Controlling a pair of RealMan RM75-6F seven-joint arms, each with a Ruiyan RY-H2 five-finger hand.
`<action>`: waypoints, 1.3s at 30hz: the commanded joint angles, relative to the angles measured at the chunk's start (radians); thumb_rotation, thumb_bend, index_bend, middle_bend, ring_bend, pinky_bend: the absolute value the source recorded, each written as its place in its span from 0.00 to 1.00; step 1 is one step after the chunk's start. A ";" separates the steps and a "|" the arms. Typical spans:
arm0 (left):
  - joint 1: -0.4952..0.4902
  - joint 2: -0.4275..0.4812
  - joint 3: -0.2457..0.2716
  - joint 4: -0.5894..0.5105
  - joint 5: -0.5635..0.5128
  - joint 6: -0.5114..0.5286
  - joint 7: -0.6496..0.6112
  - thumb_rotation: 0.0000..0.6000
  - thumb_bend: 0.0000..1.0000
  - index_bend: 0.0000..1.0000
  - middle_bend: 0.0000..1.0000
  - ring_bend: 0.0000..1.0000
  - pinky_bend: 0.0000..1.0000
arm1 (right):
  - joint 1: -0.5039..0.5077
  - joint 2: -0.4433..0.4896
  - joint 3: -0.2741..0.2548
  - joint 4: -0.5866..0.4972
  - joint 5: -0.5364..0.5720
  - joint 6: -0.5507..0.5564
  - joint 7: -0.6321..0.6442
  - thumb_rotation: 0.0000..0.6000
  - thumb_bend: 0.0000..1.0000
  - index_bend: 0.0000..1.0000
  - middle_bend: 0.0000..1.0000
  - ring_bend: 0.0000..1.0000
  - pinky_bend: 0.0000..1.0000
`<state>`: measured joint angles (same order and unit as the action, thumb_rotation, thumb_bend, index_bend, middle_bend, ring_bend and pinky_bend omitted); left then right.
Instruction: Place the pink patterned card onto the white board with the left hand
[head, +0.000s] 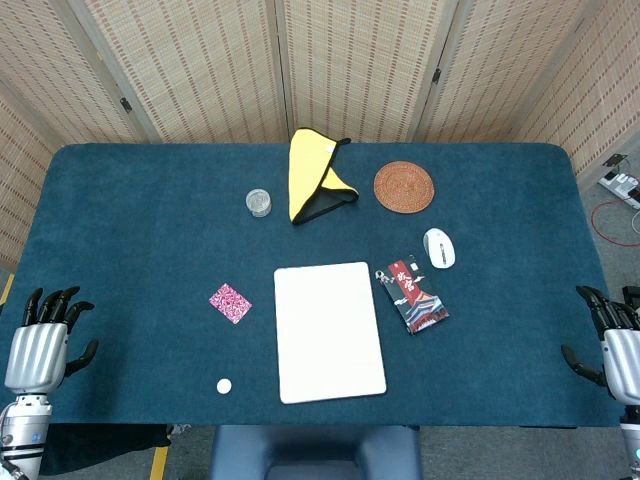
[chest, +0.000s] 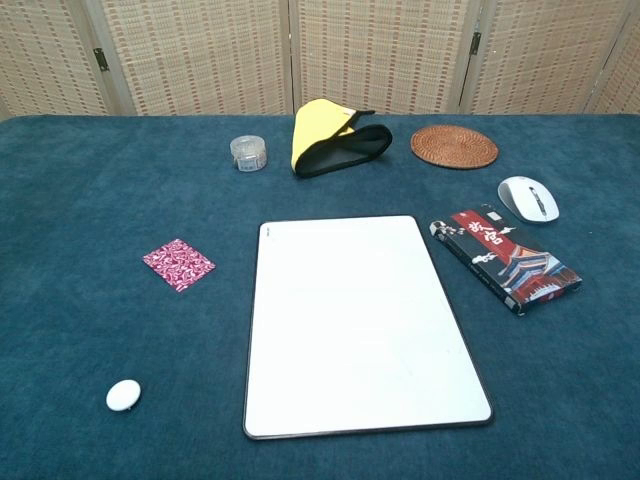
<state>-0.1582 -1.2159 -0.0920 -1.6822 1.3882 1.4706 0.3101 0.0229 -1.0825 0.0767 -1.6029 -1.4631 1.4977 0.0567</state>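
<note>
The pink patterned card (head: 230, 303) (chest: 179, 264) lies flat on the blue cloth, just left of the white board (head: 329, 331) (chest: 356, 322). The board lies bare in the middle of the table near the front edge. My left hand (head: 42, 338) hovers at the table's front left corner, far left of the card, fingers apart and holding nothing. At the front right edge my right hand (head: 612, 345) is likewise empty with its fingers spread. Neither hand shows in the chest view.
A small white disc (head: 224, 385) (chest: 124, 395) lies in front of the card. A dark printed box (head: 412, 296) (chest: 506, 258) and white mouse (head: 439, 248) lie right of the board. Farther back are a clear jar (head: 259, 202), yellow pouch (head: 315, 176) and woven coaster (head: 404, 186).
</note>
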 joint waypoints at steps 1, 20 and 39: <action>-0.006 -0.007 -0.002 0.005 -0.004 -0.009 0.008 1.00 0.36 0.33 0.17 0.16 0.04 | 0.007 0.000 0.003 -0.003 0.004 -0.010 -0.005 1.00 0.31 0.10 0.16 0.21 0.16; -0.054 0.009 0.003 0.038 0.072 -0.050 -0.016 1.00 0.36 0.34 0.17 0.16 0.04 | -0.001 0.005 -0.005 0.000 -0.019 0.016 0.007 1.00 0.31 0.10 0.16 0.21 0.16; -0.339 -0.089 0.033 0.337 0.290 -0.322 -0.166 1.00 0.35 0.33 0.16 0.13 0.05 | -0.035 0.017 -0.021 -0.009 -0.045 0.067 0.011 1.00 0.31 0.10 0.16 0.21 0.16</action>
<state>-0.4690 -1.2876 -0.0670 -1.3704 1.6627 1.1792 0.1577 -0.0118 -1.0662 0.0564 -1.6118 -1.5083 1.5642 0.0679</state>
